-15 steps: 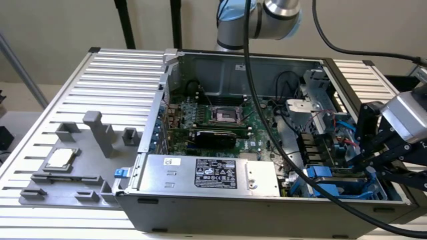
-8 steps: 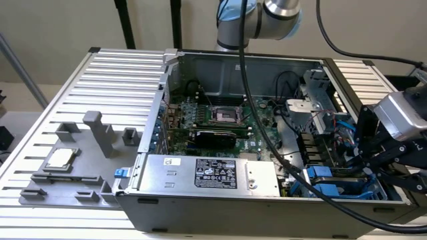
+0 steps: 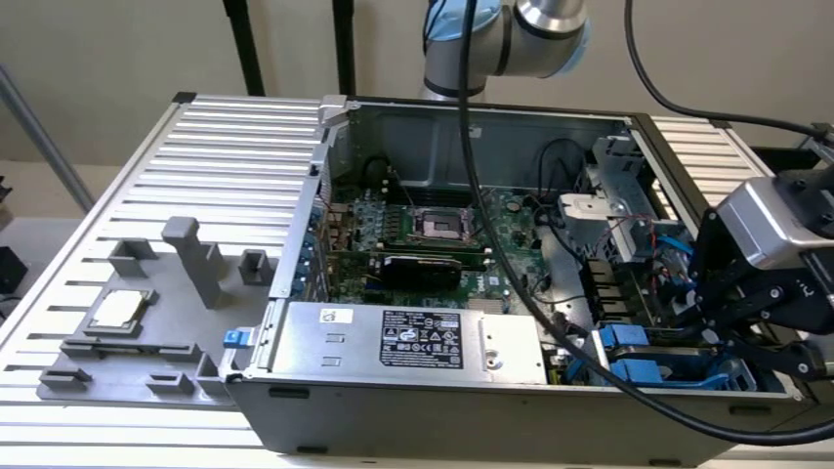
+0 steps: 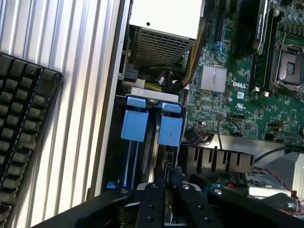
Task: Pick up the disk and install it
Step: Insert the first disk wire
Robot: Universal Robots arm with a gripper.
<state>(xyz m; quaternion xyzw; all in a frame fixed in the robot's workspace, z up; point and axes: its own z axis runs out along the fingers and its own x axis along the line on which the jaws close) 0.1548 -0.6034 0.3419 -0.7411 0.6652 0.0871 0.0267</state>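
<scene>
My gripper hangs over the drive bay in the open computer case, at the exterior view's lower right. In the wrist view its black fingers stand close together, shut on the thin top edge of the disk. The disk stands on edge and reaches down into the bay. Two blue plastic tabs sit side by side at the bay's end, just beyond the fingers. A blue rail shows below the gripper. The lower part of the disk is hidden in the bay.
A large silver box with a black-and-white label fills the case's front. The motherboard lies behind it, with black cables draped across. A grey fixture holds a small silver chip. A black keyboard lies outside the case.
</scene>
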